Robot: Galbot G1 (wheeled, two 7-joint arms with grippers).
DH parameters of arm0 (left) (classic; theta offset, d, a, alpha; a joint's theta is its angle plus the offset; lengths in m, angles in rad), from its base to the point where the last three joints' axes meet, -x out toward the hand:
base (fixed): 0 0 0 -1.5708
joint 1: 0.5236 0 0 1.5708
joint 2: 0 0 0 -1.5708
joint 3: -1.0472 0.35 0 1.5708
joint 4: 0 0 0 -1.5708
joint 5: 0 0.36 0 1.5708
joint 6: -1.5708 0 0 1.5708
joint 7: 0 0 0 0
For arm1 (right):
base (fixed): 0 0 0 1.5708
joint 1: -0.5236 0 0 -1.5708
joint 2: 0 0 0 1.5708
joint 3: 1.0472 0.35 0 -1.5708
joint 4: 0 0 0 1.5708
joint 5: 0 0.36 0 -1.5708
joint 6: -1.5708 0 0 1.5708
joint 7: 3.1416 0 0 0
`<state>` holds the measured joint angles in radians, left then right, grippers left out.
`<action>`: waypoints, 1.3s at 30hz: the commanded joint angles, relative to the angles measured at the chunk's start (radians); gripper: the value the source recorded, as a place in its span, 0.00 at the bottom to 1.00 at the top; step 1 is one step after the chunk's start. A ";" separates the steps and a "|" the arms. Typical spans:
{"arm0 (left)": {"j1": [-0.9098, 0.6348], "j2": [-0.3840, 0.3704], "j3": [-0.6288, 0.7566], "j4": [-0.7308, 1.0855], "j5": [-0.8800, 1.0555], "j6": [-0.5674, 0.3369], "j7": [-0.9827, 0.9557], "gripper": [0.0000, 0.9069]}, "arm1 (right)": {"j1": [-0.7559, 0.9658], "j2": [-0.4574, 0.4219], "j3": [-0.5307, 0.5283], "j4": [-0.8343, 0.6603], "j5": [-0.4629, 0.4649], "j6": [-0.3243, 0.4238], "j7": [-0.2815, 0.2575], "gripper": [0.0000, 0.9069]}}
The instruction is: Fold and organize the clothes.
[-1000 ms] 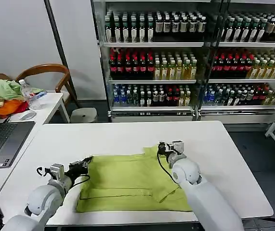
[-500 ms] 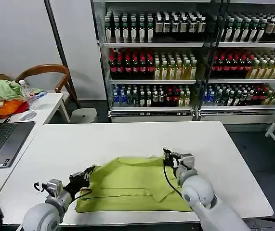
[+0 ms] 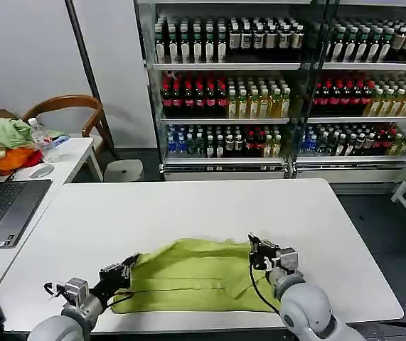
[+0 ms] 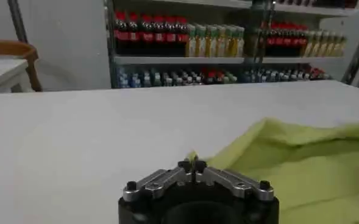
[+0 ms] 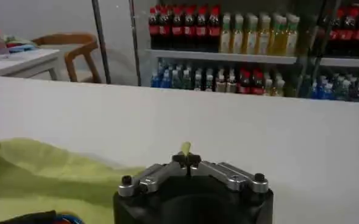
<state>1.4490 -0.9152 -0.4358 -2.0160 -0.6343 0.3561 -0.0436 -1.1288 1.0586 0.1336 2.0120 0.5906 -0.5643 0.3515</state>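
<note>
Lime yellow-green T-shirt [image 3: 192, 277] lies near the lower edge of the frame on my white table [image 3: 188, 206], partly folded and rumpled, its far edge humped up into soft ridges while the near edge rests flat along the table's front. The fabric looks thin and plain, with no print on the side facing up.

My left gripper [image 3: 121, 273] sits at the lower left of the head view, its fingers pressed together on the shirt's left corner; from the left wrist camera a small peak of the yellow-green cloth [image 4: 270, 158] rises right at the closed tips of that gripper [image 4: 192, 165].

My right gripper [image 3: 258, 250] is at the lower middle-right of the head view, clamped on the shirt's upper right edge. The right wrist camera shows a sliver of the same fabric [image 5: 45, 176] pinched between the closed tips of that gripper [image 5: 186, 159].

Shelves of bottled drinks [image 3: 259, 92] fill the upper frame, and a laptop [image 3: 3, 209] lies at the left edge.
</note>
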 commanded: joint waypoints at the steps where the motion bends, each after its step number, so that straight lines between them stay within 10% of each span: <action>1: 0.032 0.007 -0.012 -0.014 0.002 -0.005 0.000 0.04 | -0.054 -0.012 0.017 0.048 -0.012 0.003 0.004 0.00; 39: 0.063 0.015 -0.006 0.005 0.030 -0.015 0.014 0.04 | -0.117 -0.026 0.038 0.054 -0.048 -0.007 0.004 0.00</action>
<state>1.5104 -0.9000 -0.4436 -2.0134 -0.6073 0.3441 -0.0300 -1.2375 1.0319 0.1717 2.0712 0.5523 -0.5717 0.3559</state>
